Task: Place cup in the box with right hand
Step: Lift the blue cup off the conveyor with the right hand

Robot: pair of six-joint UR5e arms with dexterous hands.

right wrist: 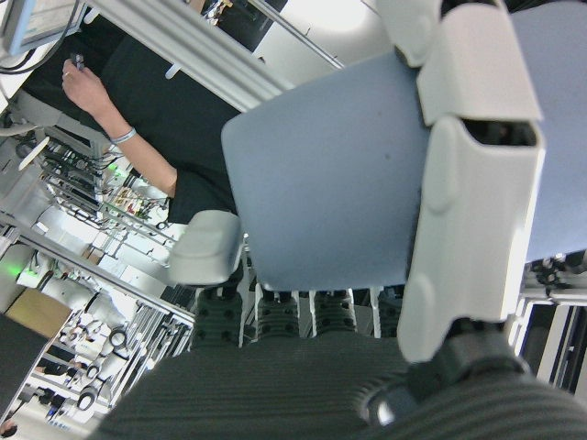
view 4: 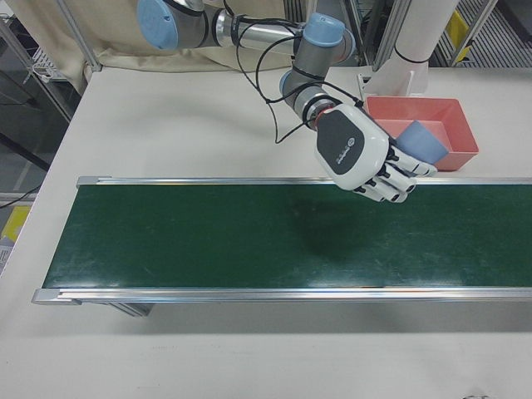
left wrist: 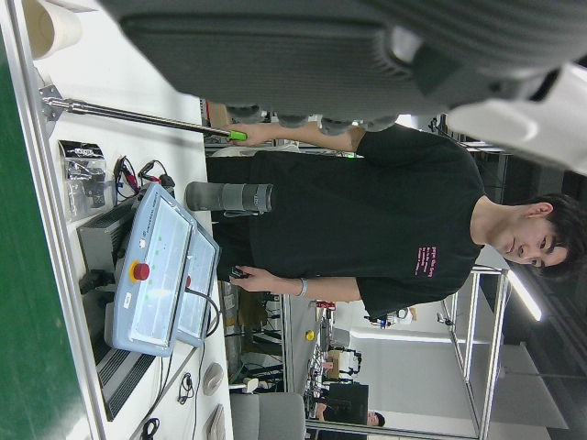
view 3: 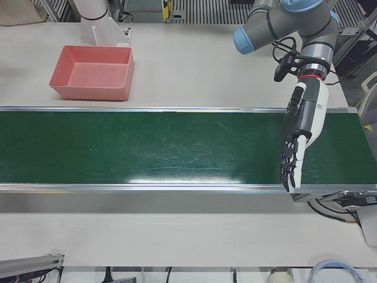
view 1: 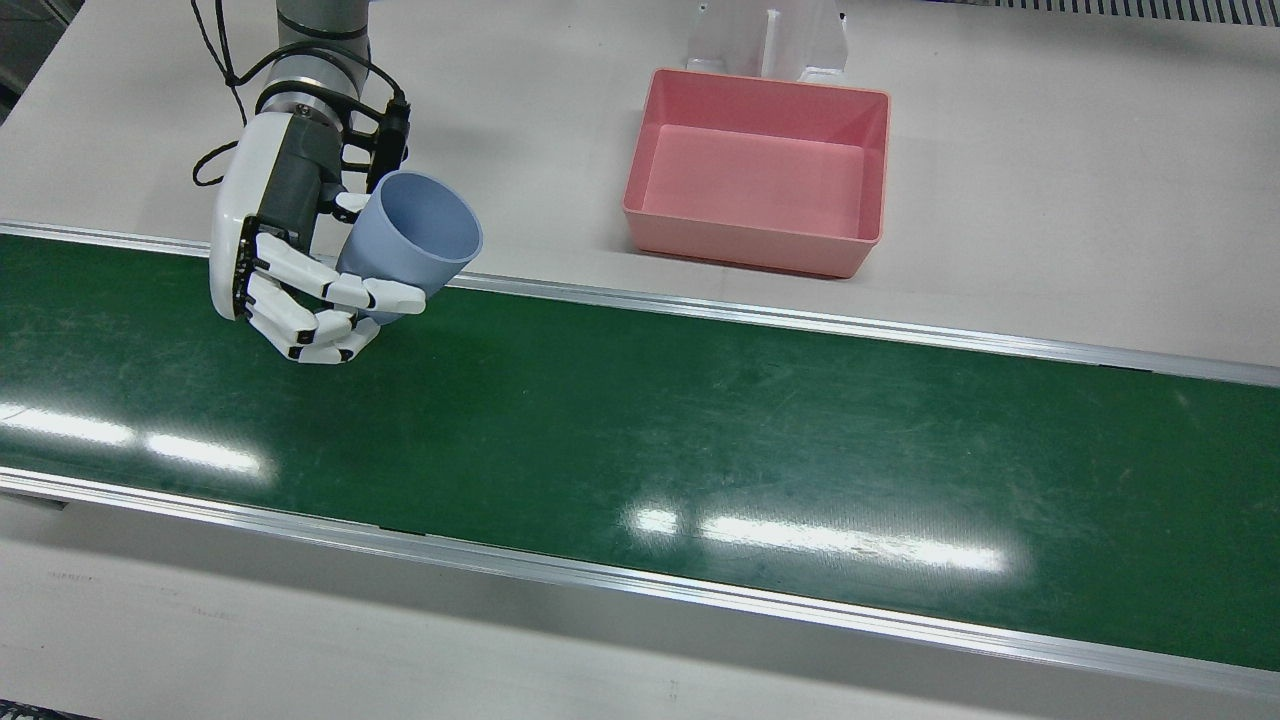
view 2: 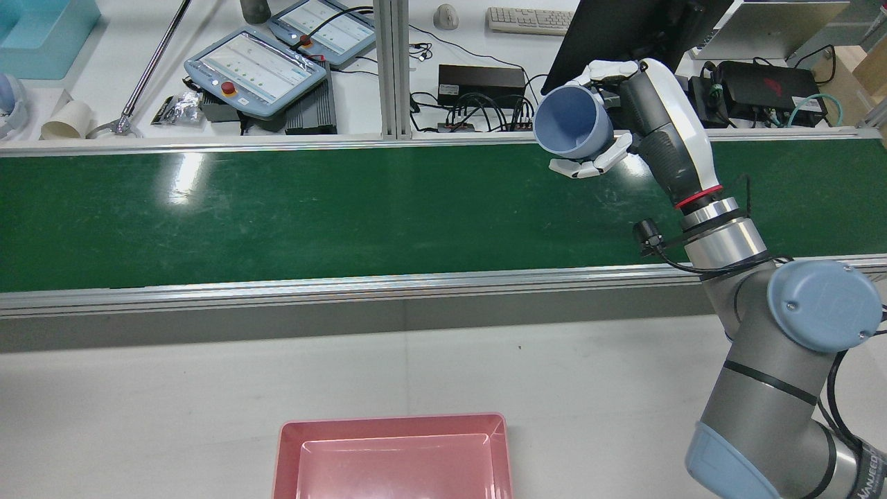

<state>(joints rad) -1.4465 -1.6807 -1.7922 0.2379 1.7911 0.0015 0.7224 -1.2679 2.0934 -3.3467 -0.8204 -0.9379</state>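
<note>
My right hand (view 1: 290, 250) is shut on a light blue cup (view 1: 420, 235) and holds it tilted above the far edge of the green belt (view 1: 700, 430), well to the left of the pink box (view 1: 740, 240). The rear view shows the cup (view 2: 572, 125) in the hand (view 2: 658, 132) with its mouth turned toward the camera, and the empty box (view 2: 391, 423) at the near edge. In the right-front view the cup (view 4: 424, 140) overlaps the box (view 4: 416, 100). The right hand view shows fingers around the cup (right wrist: 330, 202). My left hand (view 3: 300, 135) is open over the belt's end.
The box (view 3: 94, 88) stands on the white table beside a white pedestal (view 1: 765, 40). Across the belt are teach pendants (view 2: 256, 66), cables, a monitor (view 2: 624, 34) and a paper cup (view 2: 66, 119). A person stands there in the left hand view (left wrist: 367, 220).
</note>
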